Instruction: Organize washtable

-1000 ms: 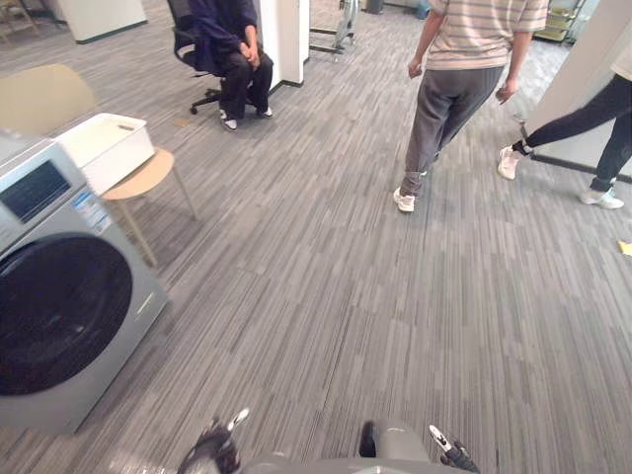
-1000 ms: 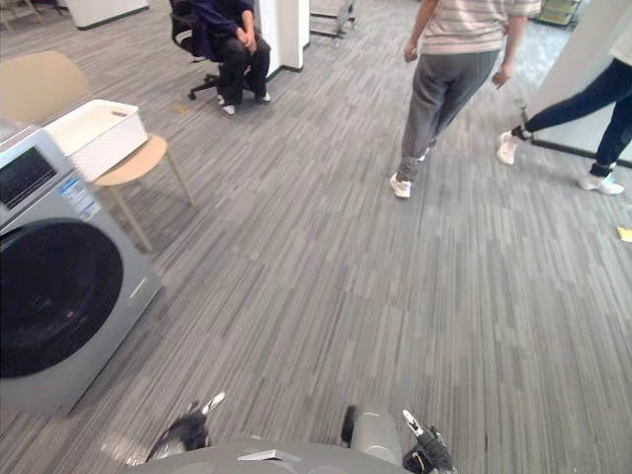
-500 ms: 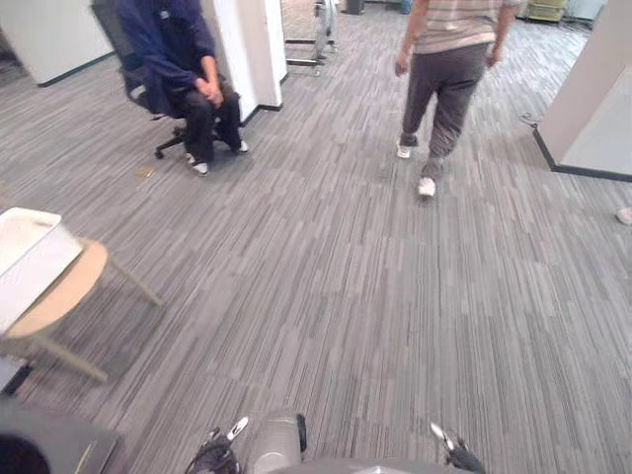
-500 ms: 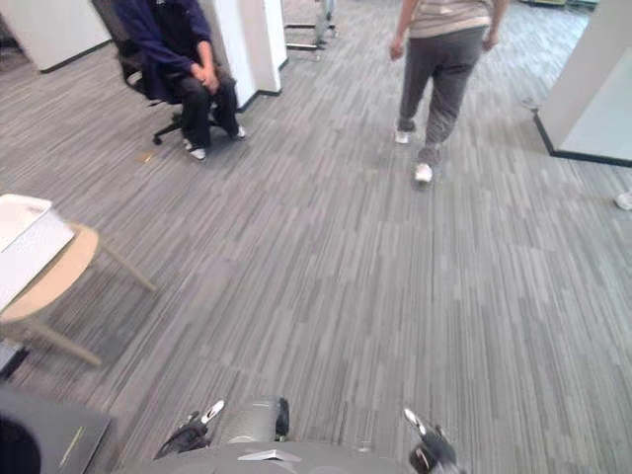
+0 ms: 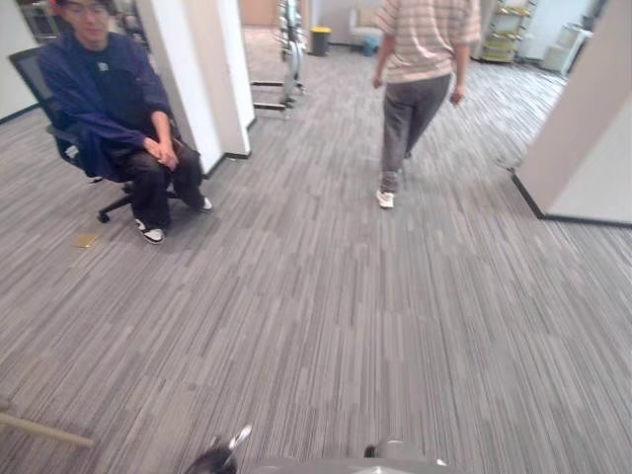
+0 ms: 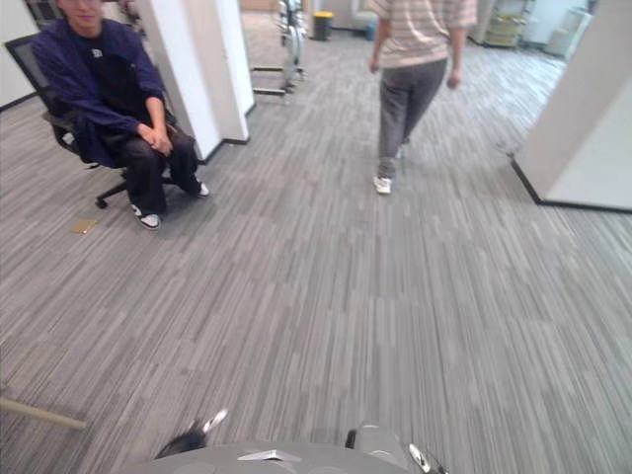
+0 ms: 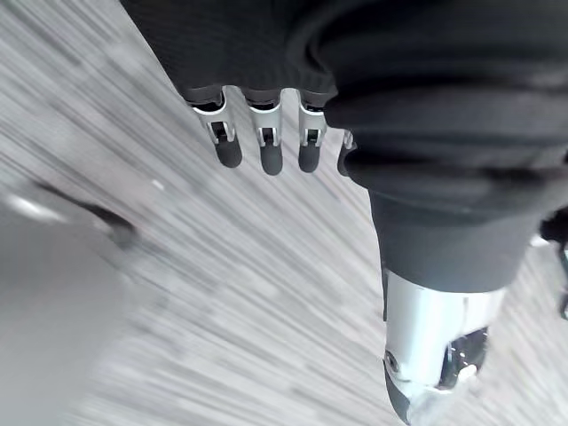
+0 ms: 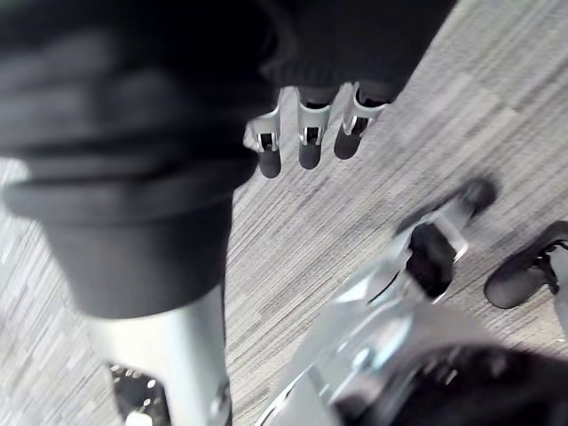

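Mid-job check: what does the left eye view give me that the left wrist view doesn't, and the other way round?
The left eye view adds the room: a seated person on an office chair to the left, a walking person ahead with their back to the robot, white pillars between them, and a small tan scrap on the floor. The left wrist view adds the left hand up close, its fingers straight and holding nothing. Both share the grey striped carpet and the left hand, which peeks in at the eye view's bottom edge.
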